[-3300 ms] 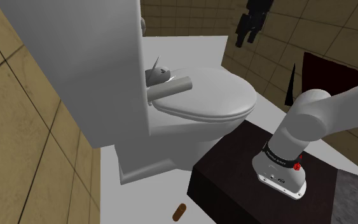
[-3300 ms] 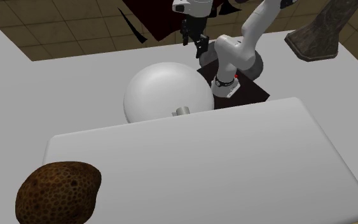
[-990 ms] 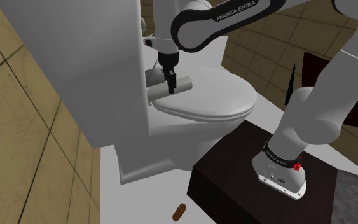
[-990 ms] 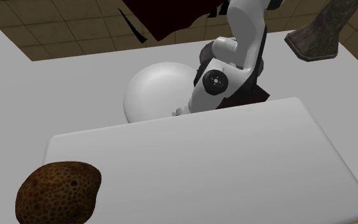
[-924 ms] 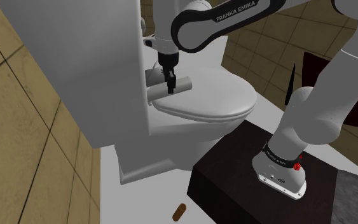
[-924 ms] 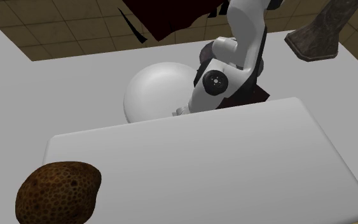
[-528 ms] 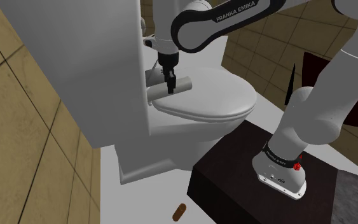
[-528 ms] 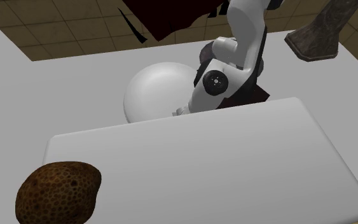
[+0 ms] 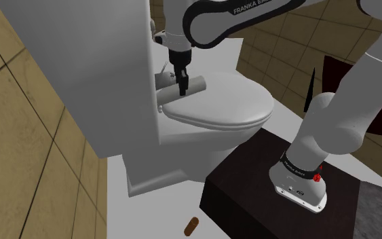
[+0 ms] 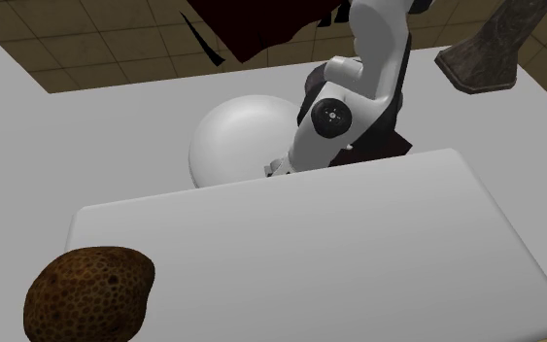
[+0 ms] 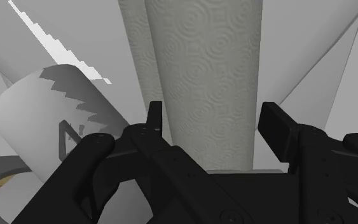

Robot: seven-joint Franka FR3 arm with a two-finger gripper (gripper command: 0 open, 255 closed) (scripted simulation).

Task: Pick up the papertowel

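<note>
"Papertowel [image 9: 197,84] first: where is it?"

"It lies lengthwise at the back of the white toilet lid [image 9: 230,102], just in front of the tank [image 9: 101,68]. I cannot tell whether it touches the lid. The wrist view shows its embossed surface running straight away from the hand."

"And the gripper [image 9: 182,87]?"

"It points down and is clamped on the papertowel near its middle. Both black fingers [image 11: 276,130] press against its sides."

"Anything close by?"

"A pale cylinder [image 11: 37,127] lies just beside the roll. Further out, the dark stand [image 9: 250,183] sits next to the bowl and a small brown object [image 9: 192,225] lies on the floor. A brown pitted lump [image 10: 86,291] rests on the tank's top."
</note>
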